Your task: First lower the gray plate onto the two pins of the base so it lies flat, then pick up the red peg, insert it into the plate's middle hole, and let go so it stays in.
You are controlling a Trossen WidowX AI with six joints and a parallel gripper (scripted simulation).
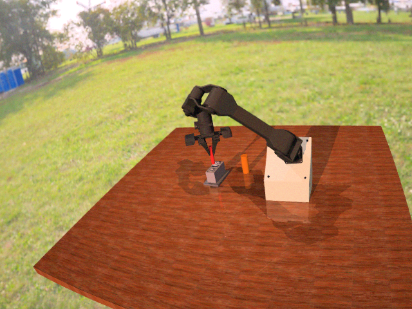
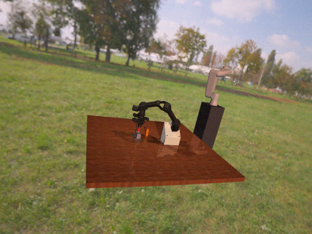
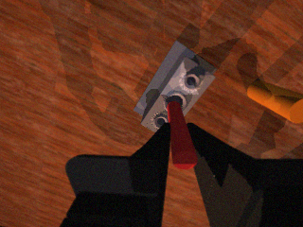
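Note:
The gray plate (image 1: 215, 174) (image 2: 138, 136) (image 3: 190, 66) is a thick block with three holes in a row. It sits on the base (image 1: 209, 183) (image 3: 163, 76), whose flat flange shows around its foot and lies on the table. The two pins cannot be made out clearly. My gripper (image 1: 210, 153) (image 2: 140, 126) (image 3: 177, 128) is shut on the red peg (image 1: 212, 158) (image 2: 138, 129) (image 3: 182, 142), above the plate. The peg is slightly tilted, and its lower end is at the middle hole. Most of its length stands above the plate; how far its tip is in cannot be told.
An orange cylinder (image 1: 244, 163) (image 2: 146, 132) (image 3: 275, 102) stands upright beside the base, on the side toward the arm's mount. The cream mounting box (image 1: 288, 190) (image 2: 172, 140) is farther right on the wooden table (image 1: 149, 232) (image 2: 151, 166). A dark pedestal (image 2: 208, 123) with another arm stands behind the table.

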